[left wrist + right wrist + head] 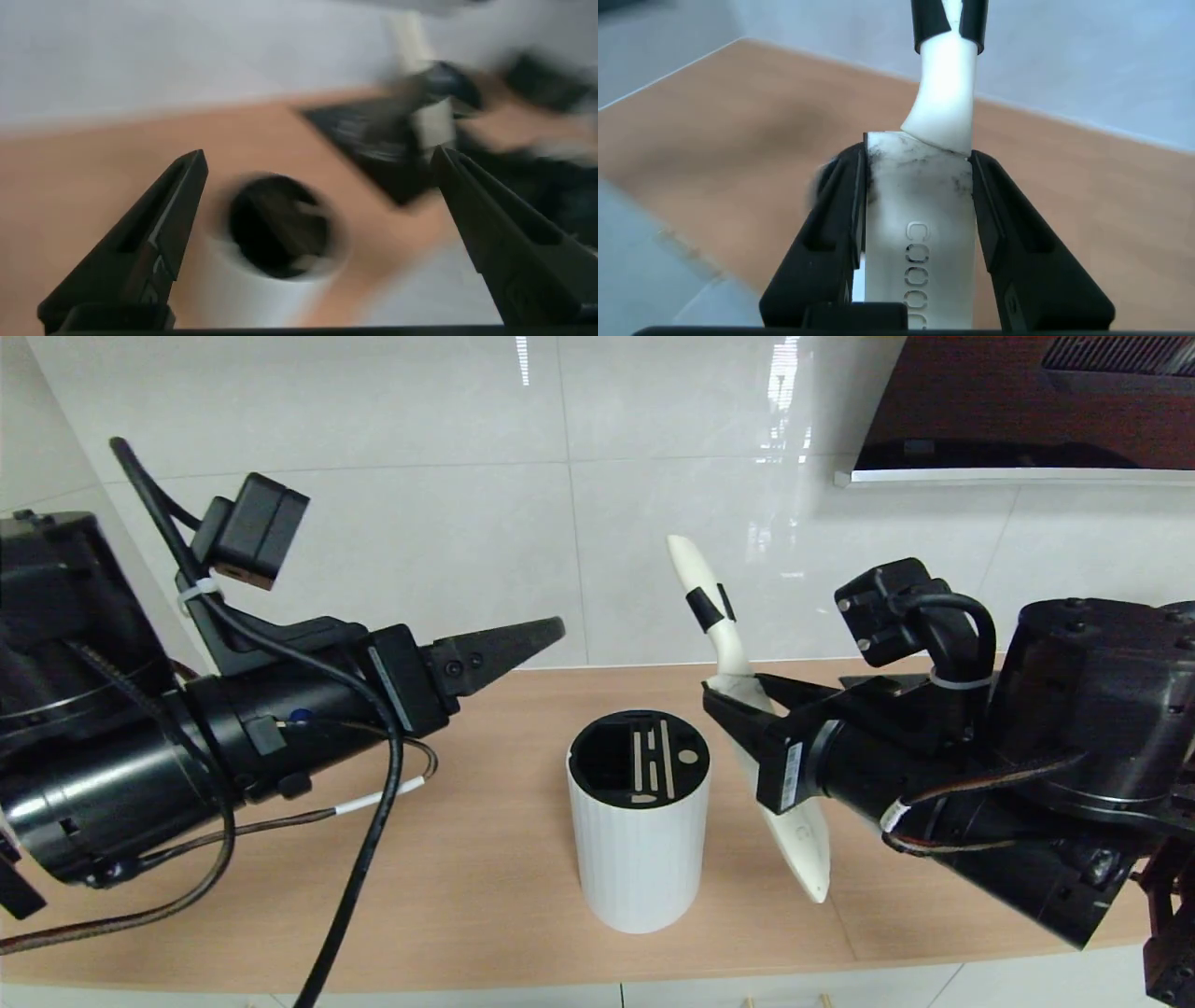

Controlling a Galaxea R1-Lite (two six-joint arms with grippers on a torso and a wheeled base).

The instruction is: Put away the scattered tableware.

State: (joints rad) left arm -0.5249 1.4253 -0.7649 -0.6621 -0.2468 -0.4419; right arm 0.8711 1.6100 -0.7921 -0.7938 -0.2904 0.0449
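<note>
- left gripper [534, 637]: left of centre frame, above the counter [467, 896], fingers spread wide, holding nothing
- white holder [639, 840]: centre frame, upright on counter, black slotted top
- right gripper [738, 705]: right of holder, fingers clamped on the white sheathed knife, handle pointing up, blade hanging down beside the holder

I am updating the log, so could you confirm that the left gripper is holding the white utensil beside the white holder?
Not quite: the right gripper is the one holding the white utensil, as the head view shows. The left gripper is open and holds nothing. The rest stands: the utensil is held beside the white holder.
</note>
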